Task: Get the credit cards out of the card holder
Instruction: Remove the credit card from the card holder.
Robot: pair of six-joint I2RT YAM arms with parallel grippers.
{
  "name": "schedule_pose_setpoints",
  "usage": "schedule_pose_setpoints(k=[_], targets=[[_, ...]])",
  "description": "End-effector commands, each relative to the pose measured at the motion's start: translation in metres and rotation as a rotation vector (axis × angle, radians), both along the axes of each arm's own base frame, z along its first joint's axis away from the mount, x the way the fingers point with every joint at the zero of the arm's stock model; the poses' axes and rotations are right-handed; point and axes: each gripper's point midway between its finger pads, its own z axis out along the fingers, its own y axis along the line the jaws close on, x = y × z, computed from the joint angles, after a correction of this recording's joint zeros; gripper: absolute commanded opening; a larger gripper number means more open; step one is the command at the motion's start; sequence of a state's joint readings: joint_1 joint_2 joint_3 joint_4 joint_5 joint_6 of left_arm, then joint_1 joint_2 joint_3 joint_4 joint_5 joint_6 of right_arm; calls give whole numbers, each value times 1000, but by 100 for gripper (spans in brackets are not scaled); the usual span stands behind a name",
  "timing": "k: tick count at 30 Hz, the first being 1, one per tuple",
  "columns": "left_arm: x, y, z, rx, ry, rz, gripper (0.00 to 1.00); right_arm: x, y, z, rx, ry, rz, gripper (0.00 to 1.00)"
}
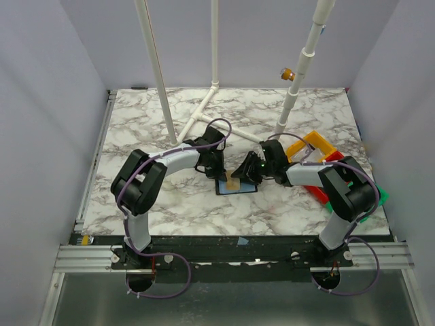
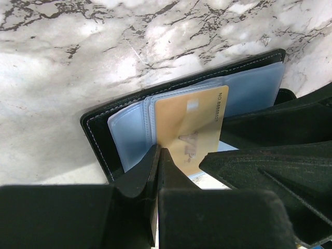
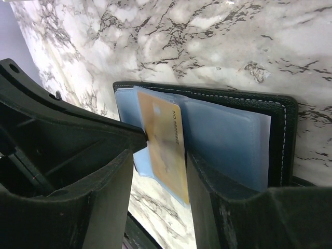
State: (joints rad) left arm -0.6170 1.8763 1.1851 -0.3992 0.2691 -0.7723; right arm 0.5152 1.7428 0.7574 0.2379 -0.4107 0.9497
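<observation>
I see the wallet (image 2: pixel 96 136) lying open and flat on the tabletop (image 1: pixel 170 207), about midway between the left and right edges and somewhat nearer the near edge than the far one. Both arms reach in over it from either side. A gold card (image 2: pixel 193 124) sticks partway out of the wallet's bluish inside, tilted across the pale blue layers (image 3: pixel 223 139); I cannot tell whether those are more cards or just sleeves. The right gripper (image 3: pixel 167 150) has its jaws at a middling width with the gold card between them, one finger by each long edge of the card, but it has not closed on the card yet. The left gripper (image 2: pixel 158 154) has its jaws fully closed into a single tip, which sits at the card's other edge on the blue inside of the wallet; I cannot tell whether it pinches anything there. Near the right edge of the tabletop, well apart from the wallet, are a yellow bin (image 1: pixel 318 144), a red bin (image 1: pixel 317 194) and a green bin (image 1: pixel 379 197).
</observation>
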Motion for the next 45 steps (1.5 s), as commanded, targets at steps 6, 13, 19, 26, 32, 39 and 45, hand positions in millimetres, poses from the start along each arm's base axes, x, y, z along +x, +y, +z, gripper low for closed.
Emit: schedule_pose_setpoints(k=[6, 13, 19, 26, 32, 39, 45], targets=[[-11, -2, -26, 43, 67, -5, 0, -11, -15, -5, 97, 28, 8, 48], [-12, 0, -29, 55, 76, 1, 0, -14, -19, -1, 145, 19, -8, 45], [-13, 3, -31, 59, 79, 7, 0, -14, -27, -2, 162, 26, -25, 42], [-13, 2, -31, 56, 80, 7, 0, -17, -23, -4, 205, 32, -13, 29], [-12, 1, -31, 56, 79, 6, 0, -16, -22, -6, 220, 36, -18, 25], [-13, 2, -32, 55, 82, 4, 0, -16, -18, -9, 253, 49, -21, 20], [-15, 3, -32, 55, 88, 5, 0, -15, -18, -9, 261, 46, -27, 13]])
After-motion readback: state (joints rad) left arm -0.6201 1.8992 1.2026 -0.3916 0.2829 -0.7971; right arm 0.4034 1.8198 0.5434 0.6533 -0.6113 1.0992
